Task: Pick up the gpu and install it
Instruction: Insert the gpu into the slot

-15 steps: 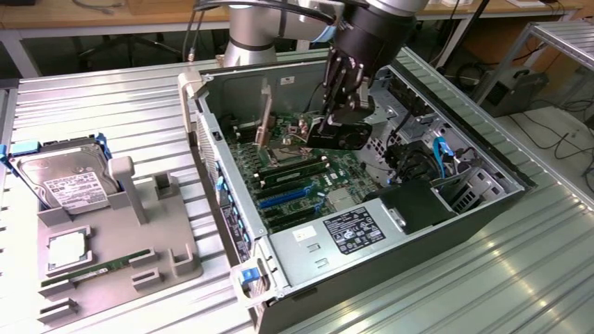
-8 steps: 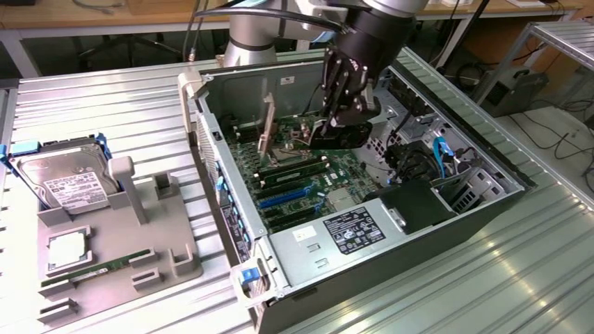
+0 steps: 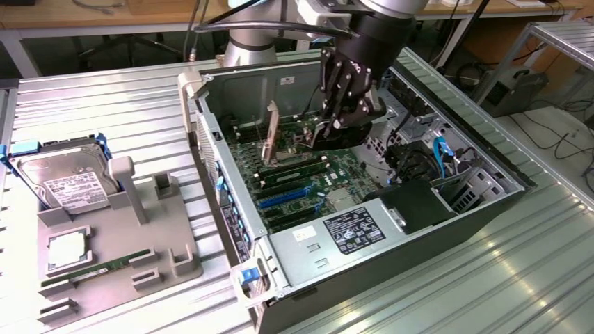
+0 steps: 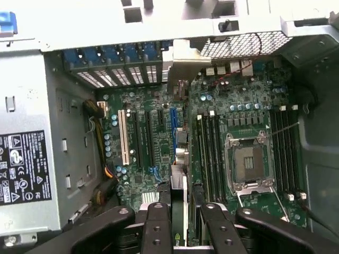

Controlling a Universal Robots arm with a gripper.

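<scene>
My gripper (image 4: 185,225) is half shut on the thin gpu (image 4: 183,174), held on its edge to fit down into the motherboard (image 4: 243,106).

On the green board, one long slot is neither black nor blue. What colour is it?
Cream-white. The slot shows best in the wrist view.

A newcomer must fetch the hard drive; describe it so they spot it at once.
On the exterior view's left of the open computer case sits a grey holder. The hard drive leans at its far end between blue rails: a boxy silver block with a white label, unlike the thin green memory stick lying flat nearer the camera.
</scene>
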